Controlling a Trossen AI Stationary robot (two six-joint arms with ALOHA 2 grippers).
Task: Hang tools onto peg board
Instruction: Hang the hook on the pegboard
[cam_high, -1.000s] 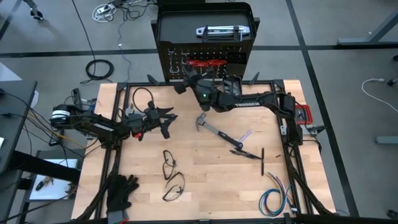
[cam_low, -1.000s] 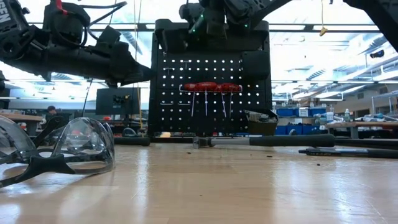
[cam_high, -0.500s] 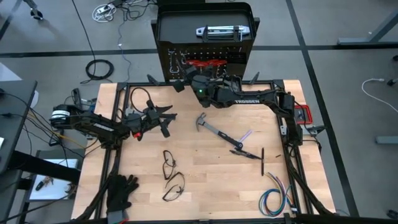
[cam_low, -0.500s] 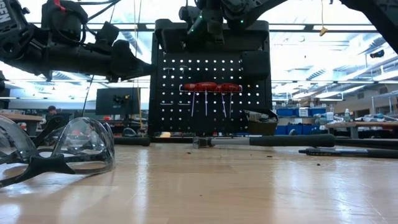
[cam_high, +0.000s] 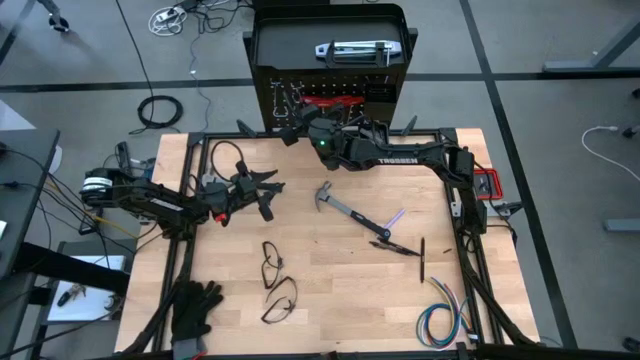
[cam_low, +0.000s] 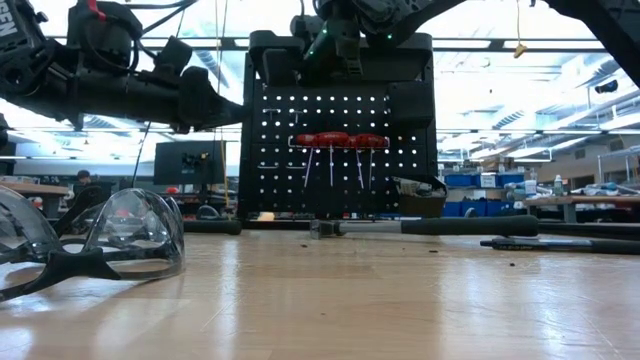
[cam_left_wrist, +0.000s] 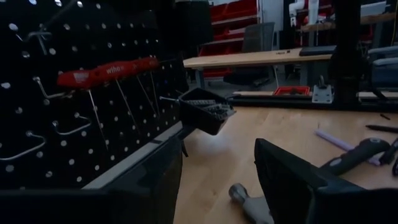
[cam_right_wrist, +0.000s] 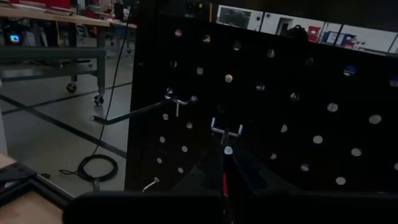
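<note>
The black peg board stands upright past the table's far edge. Four red-handled tools hang on it, and a small black bin sits low on it. My right gripper is level in front of the board's upper holes, shut on a thin red tool. The tool's small silver end is just below a silver hook. A black-handled hammer lies on the table's middle. My left gripper waits open above the table's left part. My right gripper pinches the thin red tool between its two shut fingers, coming level from the table's near side toward the board. Only a red sliver and the silver end past the fingertips show. The tool is lifted clear of the table.
On the table lie a dark tool, a black bar, two pairs of safety glasses, black gloves and a coloured wire bundle. A silver tool rests on the board's top. Bare hooks stick out of the board.
My right gripper has crept a little toward the peg board and rolled slightly, staying shut.
</note>
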